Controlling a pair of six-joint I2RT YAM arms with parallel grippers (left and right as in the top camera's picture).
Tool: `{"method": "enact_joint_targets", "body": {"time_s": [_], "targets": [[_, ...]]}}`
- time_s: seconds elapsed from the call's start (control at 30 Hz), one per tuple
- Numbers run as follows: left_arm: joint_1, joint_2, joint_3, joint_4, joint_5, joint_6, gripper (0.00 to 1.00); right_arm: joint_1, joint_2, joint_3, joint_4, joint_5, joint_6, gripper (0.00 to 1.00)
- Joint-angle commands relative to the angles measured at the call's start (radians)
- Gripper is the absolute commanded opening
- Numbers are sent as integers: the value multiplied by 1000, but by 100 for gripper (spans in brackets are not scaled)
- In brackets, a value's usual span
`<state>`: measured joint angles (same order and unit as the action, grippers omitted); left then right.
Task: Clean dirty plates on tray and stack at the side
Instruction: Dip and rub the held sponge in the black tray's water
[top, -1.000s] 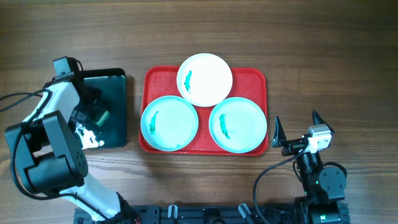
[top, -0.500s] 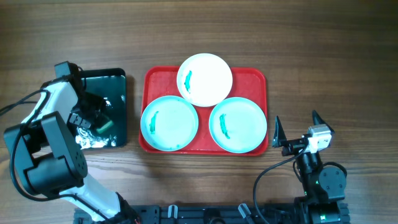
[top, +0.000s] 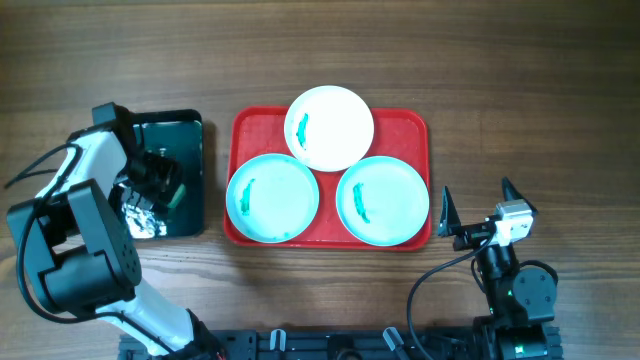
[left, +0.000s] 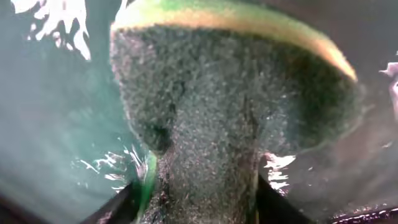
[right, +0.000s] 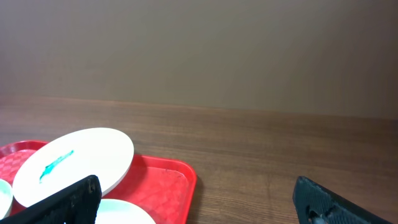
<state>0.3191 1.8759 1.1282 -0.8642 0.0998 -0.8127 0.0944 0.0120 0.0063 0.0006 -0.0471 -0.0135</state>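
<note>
The red tray (top: 245, 125) holds three plates, each with a green smear: a white plate (top: 330, 128) at the back and two turquoise plates, one at front left (top: 272, 197) and one at front right (top: 382, 200). The white plate (right: 74, 163) and the tray's corner (right: 171, 177) also show in the right wrist view. My left gripper (top: 160, 185) is over the dark tray (top: 185, 135) and is closing on a green-and-dark sponge (left: 230, 93). My right gripper (top: 475, 210) is open and empty, to the right of the red tray.
The dark green-black tray holds wet, shiny liquid (top: 140, 220) and sits left of the red tray. Bare wooden table (top: 520, 110) lies to the right of and behind the trays.
My left gripper has moved slightly back and right over the dark tray with the sponge. The plates and right arm have not moved.
</note>
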Motion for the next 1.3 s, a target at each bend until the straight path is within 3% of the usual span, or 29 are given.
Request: {"method": "enact_joint_targets", "body": {"time_s": [0.0,0.03,0.17,0.2,0.23,0.27,0.3,0.43,0.47,0.5,0.57,0.6,0.63,0.67,0.7,0.73,0.87,0.97,1.0,1.07,1.1,1.13,1.17,1.27], "targets": [[0,24,-16,4,38,-3,15,-3,-5,-1,2,9,-10,100],[0,24,-16,10,38,-3,4,-3,-5,-1,2,9,-10,100],[0,24,-16,64,18,-3,4,-3,-5,-1,2,9,-10,100],[0,24,-16,96,1,-3,26,-3,-5,-1,2,9,-10,100],[0,24,-16,117,-23,-3,63,-3,-5,-1,2,9,-10,100],[0,24,-16,149,-59,-3,93,-3,-5,-1,2,9,-10,100],[0,24,-16,194,-138,-3,100,-3,-5,-1,2,9,-10,100],[0,24,-16,271,-203,-4,100,-3,-5,-1,2,9,-10,100],[0,24,-16,279,-203,-4,97,-3,-5,-1,2,9,-10,100],[0,24,-16,283,-203,-4,60,-3,-5,-1,2,9,-11,100],[0,24,-16,281,-203,-3,13,-3,-5,-1,2,9,-10,100],[0,24,-16,274,-203,-4,4,-3,-5,-1,2,9,-10,100],[0,24,-16,264,-202,-3,4,-3,-5,-1,2,9,-10,100],[0,24,-16,252,-202,-3,25,-3,-5,-1,2,9,-10,100],[0,24,-16,229,-193,-4,96,-3,-5,-1,2,9,-10,100],[0,24,-16,214,-177,-3,100,-3,-5,-1,2,9,-11,100],[0,24,-16,113,-56,-3,100,-3,-5,-1,2,9,-10,100],[0,24,-16,89,-19,-3,33,-3,-5,-1,2,9,-11,100],[0,24,-16,98,-19,-3,4,-3,-5,-1,2,9,-10,100],[0,24,-16,119,-22,-3,4,-3,-5,-1,2,9,-10,100],[0,24,-16,123,-22,-3,31,-3,-5,-1,2,9,-10,100],[0,24,-16,119,-20,-3,82,-3,-5,-1,2,9,-11,100],[0,24,-16,108,-10,-3,100,-3,-5,-1,2,9,-10,100],[0,24,-16,57,64,-3,100,-3,-5,-1,2,9,-10,100]]}}
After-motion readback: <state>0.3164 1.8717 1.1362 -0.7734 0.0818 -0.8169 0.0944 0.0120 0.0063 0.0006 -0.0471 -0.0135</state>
